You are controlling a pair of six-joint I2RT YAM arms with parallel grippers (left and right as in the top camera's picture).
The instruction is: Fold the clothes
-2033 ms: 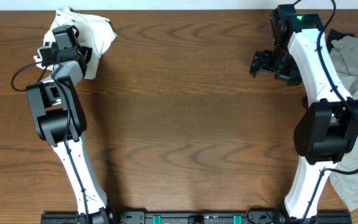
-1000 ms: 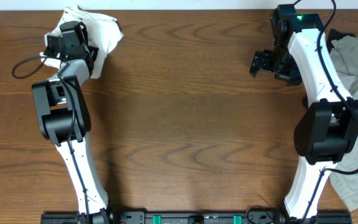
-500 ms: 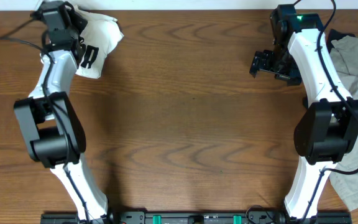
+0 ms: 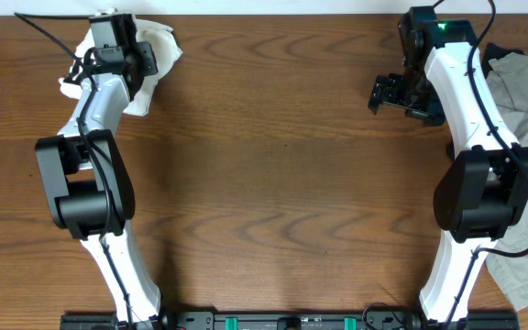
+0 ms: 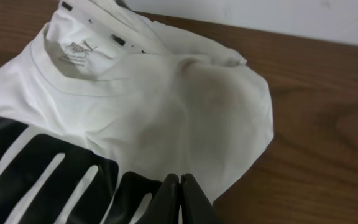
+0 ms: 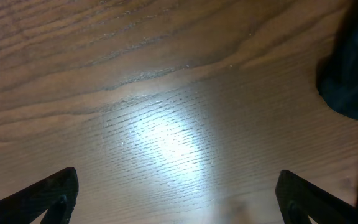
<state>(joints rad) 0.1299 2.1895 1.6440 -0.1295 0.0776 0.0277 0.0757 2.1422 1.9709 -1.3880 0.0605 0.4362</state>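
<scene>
My left gripper (image 5: 179, 188) is closed tight in the air above the white PUMA T-shirt (image 5: 157, 106), which lies bunched at the upper left of the table (image 4: 282, 183). I can't tell if cloth is pinched. My right gripper (image 4: 380, 93), at upper right, gapes wide and holds nothing.

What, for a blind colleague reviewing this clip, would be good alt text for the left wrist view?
A crumpled white T-shirt with black block lettering and a neck label lies on a brown wooden table. The left pincer is shut in the air above the T-shirt; whether it pinches fabric is unclear.
</scene>
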